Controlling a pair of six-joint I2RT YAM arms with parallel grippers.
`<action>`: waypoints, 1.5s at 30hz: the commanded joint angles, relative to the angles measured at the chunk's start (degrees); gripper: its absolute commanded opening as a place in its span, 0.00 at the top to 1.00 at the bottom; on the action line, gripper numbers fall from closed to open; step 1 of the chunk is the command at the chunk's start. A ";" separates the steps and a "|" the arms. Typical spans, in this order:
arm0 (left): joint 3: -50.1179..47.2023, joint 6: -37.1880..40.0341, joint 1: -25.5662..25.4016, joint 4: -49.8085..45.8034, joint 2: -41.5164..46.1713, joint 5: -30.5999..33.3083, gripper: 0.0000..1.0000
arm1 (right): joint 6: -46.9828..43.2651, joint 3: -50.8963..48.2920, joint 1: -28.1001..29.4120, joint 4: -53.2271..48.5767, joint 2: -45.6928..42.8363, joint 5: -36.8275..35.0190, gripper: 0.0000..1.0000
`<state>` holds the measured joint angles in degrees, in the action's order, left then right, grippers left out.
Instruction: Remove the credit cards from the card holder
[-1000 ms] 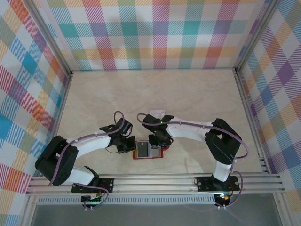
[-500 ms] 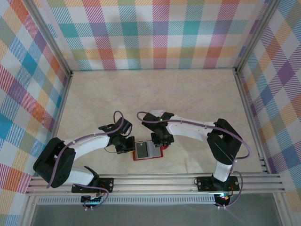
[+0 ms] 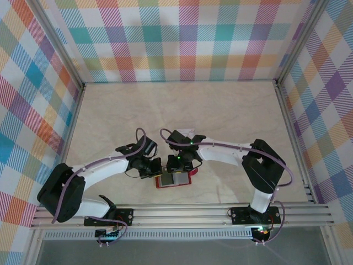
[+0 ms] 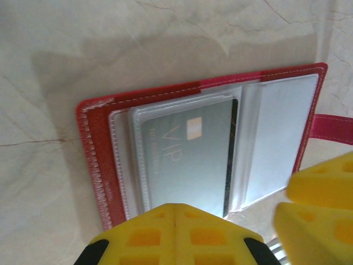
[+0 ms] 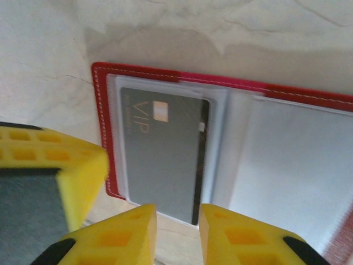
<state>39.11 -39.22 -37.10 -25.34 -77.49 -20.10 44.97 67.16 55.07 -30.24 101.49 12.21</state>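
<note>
Card holder (image 3: 172,180) is lying open and flat, inside face up, red cover down, close to the near edge of the table and right between my two arms. Two clear plastic sleeves are spread across it.

The sleeve away from the snap tab (image 4: 331,127) has the credit card (image 4: 187,154) tucked in it. The card is grey-green with VIP lettering and a small gold chip (image 4: 193,128). A dark band runs along its edge nearest the fold. The tab-side sleeve (image 4: 278,143) shows its pale lining through the plastic.

My left gripper (image 4: 175,212) has its yellow fingers pressed tight together, clamped on nothing I can see. The tips are above the holder's left side, by the card's left edge. They don't touch the leather.

My right gripper (image 5: 177,212) has its fingers partly open, with the sleeve edge and tabletop visible through the gap. The tips sit just off the card's dark-band corner.

Around all this are the plaid walls (image 3: 176,38), bright checks on three sides, set in an aluminium frame (image 3: 182,212). Underneath is the table (image 3: 220,110), pale with a marbled grain. A small whitish item (image 3: 185,132) peeks out beyond my right forearm, too hidden to name.
</note>
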 commanded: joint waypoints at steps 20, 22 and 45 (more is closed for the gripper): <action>-1.32 2.06 -0.64 -0.75 -6.14 2.08 0.98 | 2.55 -3.08 -1.36 8.73 5.05 6.87 0.68; -1.32 2.07 -0.60 -0.75 -6.11 2.17 0.98 | 2.57 -3.08 -1.44 8.79 5.34 6.82 0.68; -0.79 2.36 -0.65 -2.36 -4.77 3.26 0.98 | 0.64 -1.99 -1.48 1.54 4.38 -1.03 0.68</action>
<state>38.85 -37.87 -37.36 -23.79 -82.13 -19.88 46.44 64.99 54.02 -23.18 106.56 15.40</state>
